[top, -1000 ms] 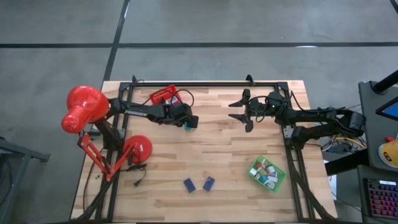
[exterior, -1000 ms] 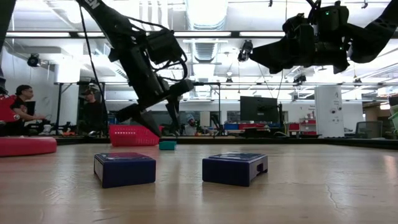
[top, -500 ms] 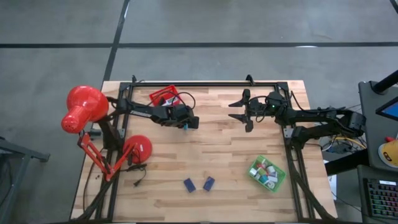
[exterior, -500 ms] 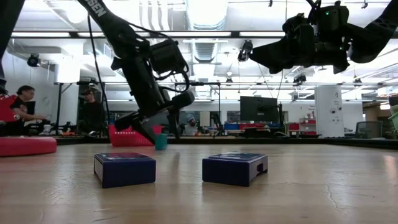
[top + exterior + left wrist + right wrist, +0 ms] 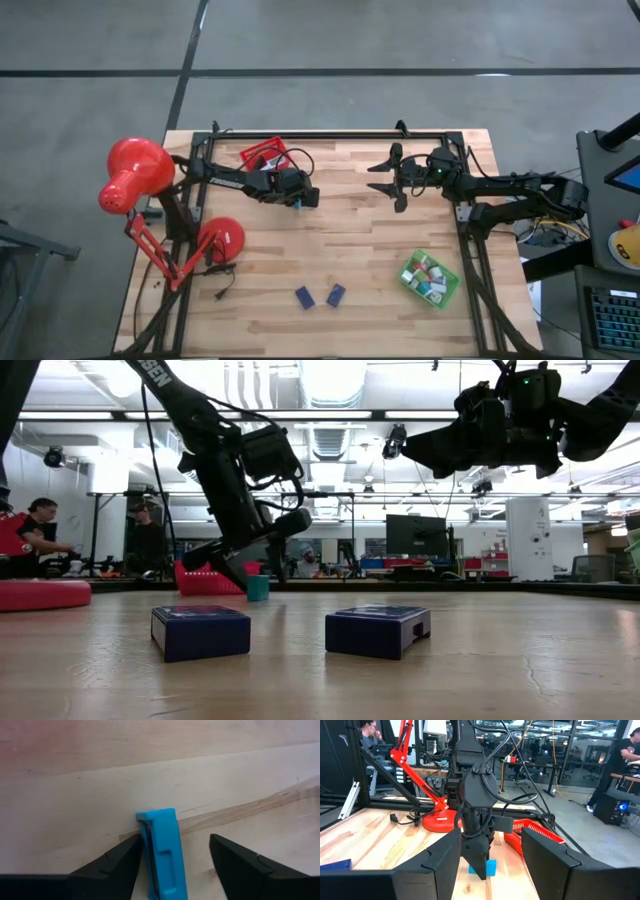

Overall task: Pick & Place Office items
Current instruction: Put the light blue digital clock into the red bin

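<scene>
Though spread wide beside the teal block [image 5: 162, 852], left gripper [image 5: 175, 862] jaws' grip unclear, block's near end cropped.

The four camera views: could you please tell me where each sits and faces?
High: overhead, straight down on the table; left arm, right arm show.
Low: table height, level across navy blocks; both overhead.
Left wrist: down at teal block beside own fingers.
Right wrist: across at the left arm, past own fingers.
Shared: the teal block.
</scene>
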`<control>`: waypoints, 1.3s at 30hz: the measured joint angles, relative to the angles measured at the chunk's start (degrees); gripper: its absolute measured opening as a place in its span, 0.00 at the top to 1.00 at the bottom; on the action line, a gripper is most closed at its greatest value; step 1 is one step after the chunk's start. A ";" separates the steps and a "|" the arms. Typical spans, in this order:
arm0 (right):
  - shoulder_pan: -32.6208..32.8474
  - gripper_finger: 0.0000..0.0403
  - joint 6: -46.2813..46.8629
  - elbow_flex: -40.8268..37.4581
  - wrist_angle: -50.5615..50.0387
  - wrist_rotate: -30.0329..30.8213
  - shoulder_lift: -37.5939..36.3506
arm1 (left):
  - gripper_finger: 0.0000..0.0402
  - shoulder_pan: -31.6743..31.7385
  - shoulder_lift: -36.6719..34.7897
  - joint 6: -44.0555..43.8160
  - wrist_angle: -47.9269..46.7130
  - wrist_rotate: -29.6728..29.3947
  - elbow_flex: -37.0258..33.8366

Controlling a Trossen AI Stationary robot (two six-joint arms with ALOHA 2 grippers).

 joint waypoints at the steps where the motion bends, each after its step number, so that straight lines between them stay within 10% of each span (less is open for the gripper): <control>1: 0.02 0.50 0.00 0.00 -0.01 0.02 -0.02 | 0.41 0.00 0.00 0.00 -0.10 0.00 -0.01; 20: 0.00 0.50 0.00 0.00 0.00 0.00 0.01 | 0.87 -0.04 0.09 1.53 -0.25 0.57 -0.13; 39: -0.01 0.50 0.00 0.00 0.02 0.00 -0.01 | 0.85 2.53 -6.39 20.71 1.04 -4.92 4.52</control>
